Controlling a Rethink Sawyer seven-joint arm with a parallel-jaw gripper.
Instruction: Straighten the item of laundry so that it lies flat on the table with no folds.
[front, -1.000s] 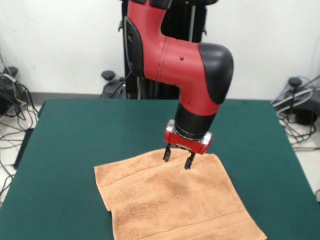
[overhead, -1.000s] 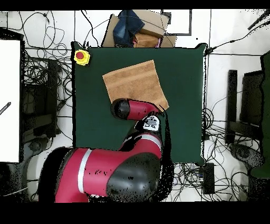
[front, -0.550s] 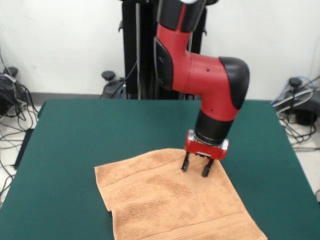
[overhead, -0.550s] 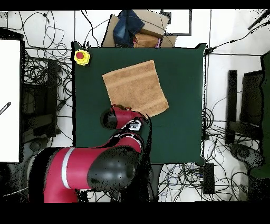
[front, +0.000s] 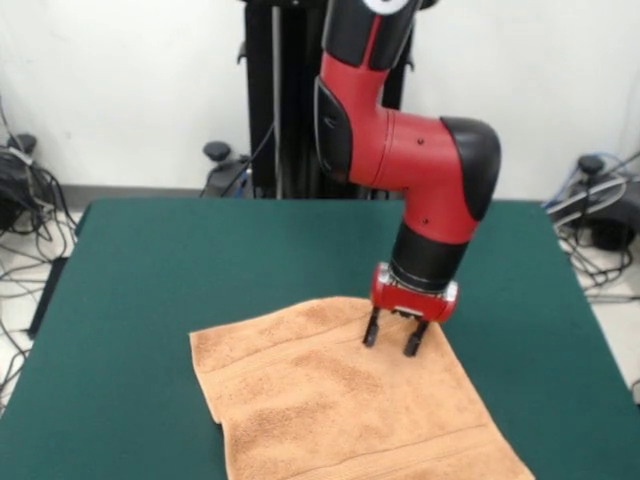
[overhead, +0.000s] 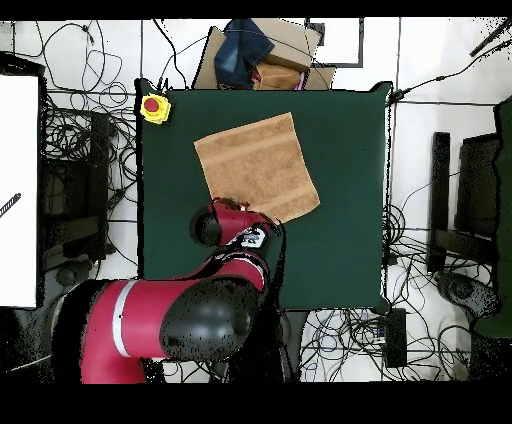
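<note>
The item of laundry (front: 340, 400) is a peach-orange towel spread on the green table (front: 200, 270), reaching the picture's bottom edge in the front view. It looks mostly flat, with woven bands near two edges and a slightly rumpled left edge. My gripper (front: 390, 338) stands open just over the towel's far right corner, its two fingertips (front: 371, 334) close to the cloth with nothing held between them. In the overhead view the towel (overhead: 256, 165) lies as a tilted square on the table (overhead: 340, 200), and my arm (overhead: 235, 225) covers its lower left corner and the gripper.
A yellow box with a red button (overhead: 154, 107) sits at the table's upper left corner in the overhead view. A cardboard box with dark cloth (overhead: 255, 55) lies beyond the table's top edge. Cables cover the floor all around.
Over the last second the arm swung right in the front view, from the towel's far middle edge to its far right corner, and came lower. The towel has not moved.
</note>
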